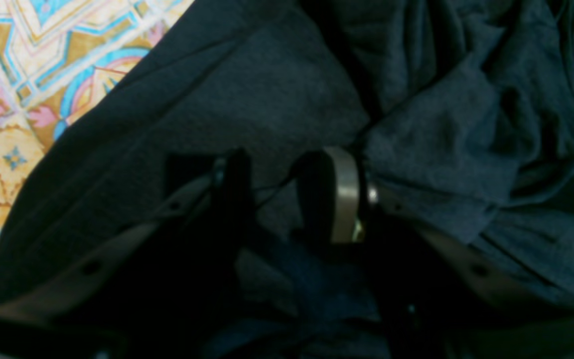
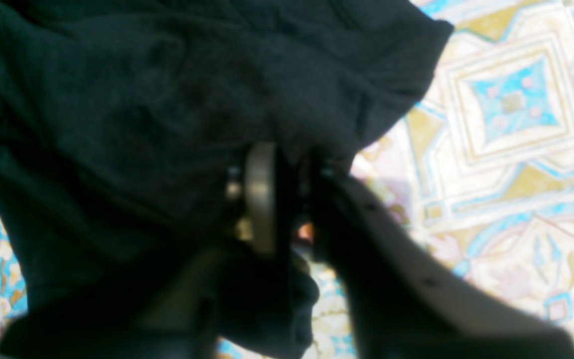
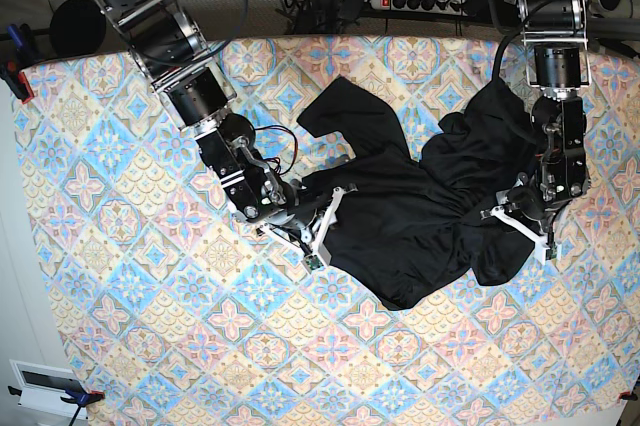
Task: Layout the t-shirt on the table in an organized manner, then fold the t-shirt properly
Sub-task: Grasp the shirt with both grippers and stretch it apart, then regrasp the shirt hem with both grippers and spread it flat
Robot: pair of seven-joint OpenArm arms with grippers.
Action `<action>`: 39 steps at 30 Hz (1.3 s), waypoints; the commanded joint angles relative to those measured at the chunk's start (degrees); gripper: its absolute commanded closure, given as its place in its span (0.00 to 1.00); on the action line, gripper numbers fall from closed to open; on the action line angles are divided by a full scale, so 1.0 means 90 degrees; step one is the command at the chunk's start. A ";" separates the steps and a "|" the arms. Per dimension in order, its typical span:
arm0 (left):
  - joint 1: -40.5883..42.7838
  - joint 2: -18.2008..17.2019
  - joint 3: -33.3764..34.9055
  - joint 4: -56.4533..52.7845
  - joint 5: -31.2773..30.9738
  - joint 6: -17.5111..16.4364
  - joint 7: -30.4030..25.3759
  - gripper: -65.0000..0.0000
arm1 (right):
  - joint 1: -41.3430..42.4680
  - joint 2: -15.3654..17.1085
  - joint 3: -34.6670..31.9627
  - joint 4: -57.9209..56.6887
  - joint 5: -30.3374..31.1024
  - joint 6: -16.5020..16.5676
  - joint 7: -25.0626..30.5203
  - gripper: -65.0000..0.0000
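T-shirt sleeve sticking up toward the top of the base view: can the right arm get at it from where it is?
Probably yes. That sleeve lies flat on bare table, nothing over it, close above the right gripper, which sits at the t-shirt edge.

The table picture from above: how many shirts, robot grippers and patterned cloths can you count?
Black t-shirt: 1, lying crumpled
Robot grippers: 2, the left gripper and the right gripper, both at the shirt's edges
Patterned table cloth: 1
Total: 4
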 commanded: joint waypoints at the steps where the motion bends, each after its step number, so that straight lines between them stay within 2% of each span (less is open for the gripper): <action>1: -0.0149 -0.0097 -0.0038 0.0123 -0.0017 -0.0006 -0.0103 0.63 | 0.0149 -0.0038 0.0049 0.0128 0.0038 0.0033 0.0112 0.98; 4: -0.0149 -0.0097 -0.0048 0.0132 -0.0026 -0.0006 -0.0103 0.63 | -0.0124 -0.0009 0.0068 0.0324 0.0058 0.0033 0.0093 1.00; 7: -0.0159 -0.0097 -0.0068 0.0152 -0.0026 -0.0006 -0.0103 0.63 | -0.0476 0.0030 0.0078 0.1213 0.0048 0.0033 0.0093 1.00; 13: 0.0017 0.0020 -0.0058 0.0748 -0.0026 -0.0006 -0.0103 0.63 | -0.1052 0.0763 0.0840 0.2951 0.0087 0.0033 -0.0230 1.00; 18: 0.0242 0.0079 -0.0038 0.1383 -0.0026 -0.0016 -0.0093 0.63 | -0.1756 0.1583 0.1358 0.3987 0.0312 0.0033 -0.0240 1.00; 24: 0.0281 0.0079 -0.0038 0.1461 -0.0026 -0.0016 -0.0093 0.63 | -0.2977 0.2521 0.2911 0.5188 0.1123 0.0033 -0.0210 1.00; 26: 0.0261 0.0079 -0.0038 0.1461 -0.0026 -0.0016 -0.0093 0.63 | -0.3416 0.2707 0.3478 0.5413 0.1416 0.0033 -0.0210 1.00; 30: 0.0203 0.0235 -0.0038 0.1461 0.0013 -0.0016 -0.0093 0.63 | -0.4168 0.2853 0.4464 0.5579 0.1972 0.0033 -0.0230 1.00; 32: 0.0047 0.0313 0.0128 0.1422 0.0032 -0.0016 -0.0093 0.63 | -0.4413 0.2853 0.4747 0.5579 0.2041 0.0033 -0.0240 1.00; 39: -0.0481 0.0284 0.2130 0.0289 0.0042 -0.0016 -0.0093 0.63 | -0.4628 0.2834 0.4943 0.5559 0.2041 0.0033 -0.0240 1.00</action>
